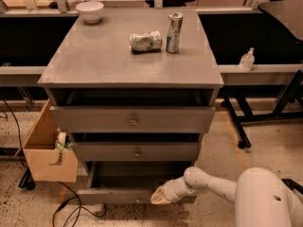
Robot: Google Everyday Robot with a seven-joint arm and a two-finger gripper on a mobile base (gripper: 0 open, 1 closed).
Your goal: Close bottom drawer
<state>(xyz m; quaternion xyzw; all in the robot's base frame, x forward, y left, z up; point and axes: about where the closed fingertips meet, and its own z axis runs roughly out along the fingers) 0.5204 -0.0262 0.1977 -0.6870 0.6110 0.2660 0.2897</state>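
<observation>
The bottom drawer (113, 196) is the lowest, slimmest grey front of the cabinet, pulled out a little toward me so its shallow tray (137, 170) shows. Its knob shows left of my gripper. My gripper (159, 197) reaches in from the lower right on a white arm (213, 186) and rests against the right part of that drawer's front. The middle drawer (137, 152) and the top drawer (133, 120) above it each show a small round knob.
A white bowl (90, 11), a crushed can (146, 41) and an upright can (173, 26) stand on the cabinet top (94, 60). A cardboard box (47, 148) stands at the cabinet's left. Black cables (71, 212) lie on the floor. A small bottle (245, 60) sits on the right shelf.
</observation>
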